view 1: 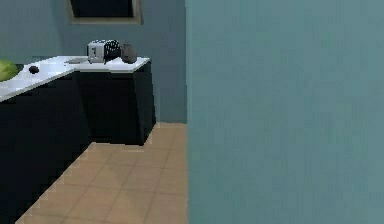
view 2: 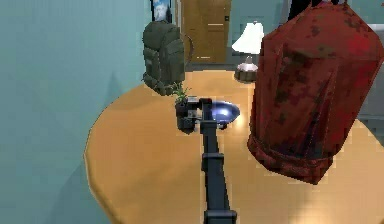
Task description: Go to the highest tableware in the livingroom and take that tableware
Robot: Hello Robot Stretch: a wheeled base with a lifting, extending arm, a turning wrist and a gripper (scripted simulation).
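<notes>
Arm [view 2: 213, 165] over round wooden table [view 2: 140, 150] mid-frame, gripper [view 2: 185, 115] below small plant [view 2: 181, 92], jaw state and hold cannot tell, bluish bowl [view 2: 228, 113] on table right of gripper, green backpack [view 2: 163, 55] upper left.

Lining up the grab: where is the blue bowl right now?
In the arm side view, the blue bowl sits on the round wooden table near mid-picture, between the small plant and the big red object.
</notes>
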